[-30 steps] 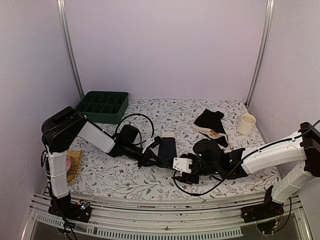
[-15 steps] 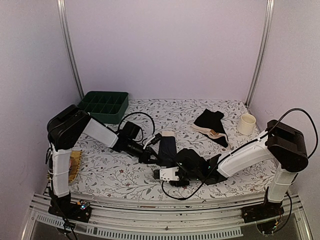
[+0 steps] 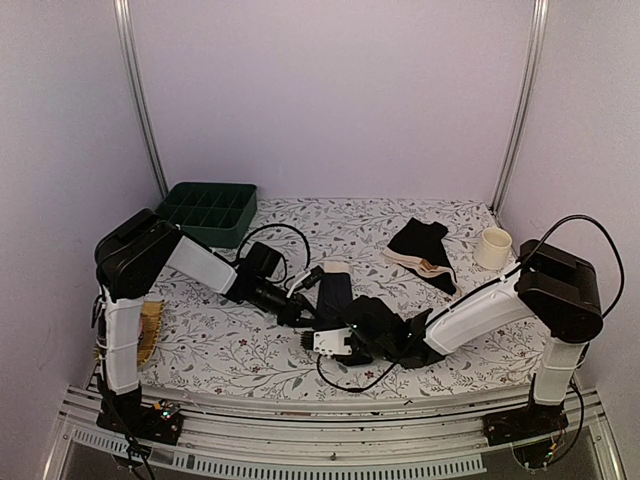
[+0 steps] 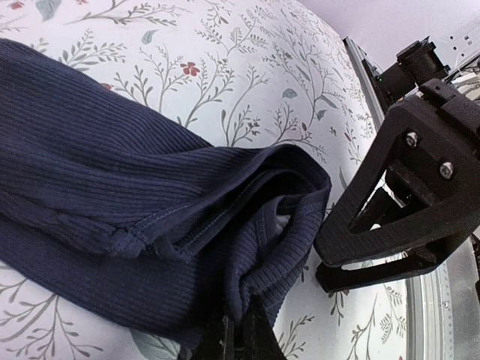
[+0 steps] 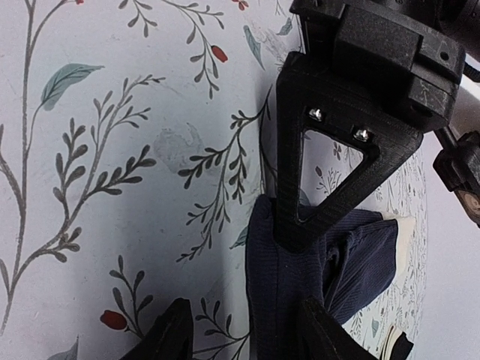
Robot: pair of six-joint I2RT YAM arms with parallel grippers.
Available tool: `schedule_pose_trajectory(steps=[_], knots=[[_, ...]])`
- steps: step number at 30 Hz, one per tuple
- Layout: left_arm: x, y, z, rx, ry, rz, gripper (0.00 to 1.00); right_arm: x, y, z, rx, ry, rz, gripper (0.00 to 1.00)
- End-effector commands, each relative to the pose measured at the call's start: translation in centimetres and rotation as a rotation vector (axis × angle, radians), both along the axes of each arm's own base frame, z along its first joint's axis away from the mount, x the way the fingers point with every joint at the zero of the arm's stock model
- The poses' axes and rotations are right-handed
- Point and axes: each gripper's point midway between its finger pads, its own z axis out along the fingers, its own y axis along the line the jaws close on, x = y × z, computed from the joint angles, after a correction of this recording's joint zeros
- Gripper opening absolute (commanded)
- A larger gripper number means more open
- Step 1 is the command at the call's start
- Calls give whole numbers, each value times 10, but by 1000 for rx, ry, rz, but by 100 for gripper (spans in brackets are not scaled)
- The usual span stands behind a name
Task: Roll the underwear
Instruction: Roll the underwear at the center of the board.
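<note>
A dark navy ribbed underwear point(image 3: 334, 295) lies lengthwise mid-table, with a cream band at its far end. My left gripper point(image 3: 301, 312) is shut on its near folded edge; in the left wrist view the fingers point(image 4: 240, 334) pinch a bunched fold of the fabric point(image 4: 150, 195). My right gripper point(image 3: 320, 340) is open just in front of that end. In the right wrist view point(image 5: 244, 337) its jaws stand on either side of the fabric's tip point(image 5: 289, 277). More black underwear point(image 3: 418, 242) and a cream-beige piece point(image 3: 425, 266) lie at the back right.
A dark green compartment tray point(image 3: 205, 212) stands at the back left. A cream cup point(image 3: 493, 247) stands at the back right. A yellow woven item point(image 3: 150, 330) lies by the left arm's base. The two grippers are very close together point(image 4: 397, 210).
My right arm has swung left and brought its open gripper up to the near end of the navy underwear. My left gripper has shifted slightly, holding the fabric.
</note>
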Motion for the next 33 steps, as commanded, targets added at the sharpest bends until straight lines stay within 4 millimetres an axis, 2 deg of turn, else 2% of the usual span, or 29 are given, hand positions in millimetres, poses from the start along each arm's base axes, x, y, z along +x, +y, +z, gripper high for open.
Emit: schedule_pose_trajectory(steps=[1, 9, 15, 22, 23, 25, 29, 33], knots=[[-5, 19, -34, 105, 81, 35, 0, 8, -18, -25, -71, 61, -54, 48], [-5, 19, -33, 102, 80, 33, 0, 9, -20, -40, -91, 178, -81, 42], [-5, 19, -31, 94, 82, 27, 0, 13, -24, -57, -119, 288, -129, 29], [-8, 19, -19, 57, 67, 11, 0, 14, -30, -64, -112, 376, -185, 20], [-8, 19, -17, 51, 65, 9, 2, 13, -31, -66, -110, 389, -191, 20], [-8, 19, -11, 38, 61, 6, 11, 12, -32, -68, -113, 416, -202, 14], [-2, 24, 8, 3, 18, 17, 34, 6, -29, -70, -108, 480, -199, 8], [6, 32, 35, -49, -45, 48, 55, 1, -23, -64, -87, 539, -187, 6]])
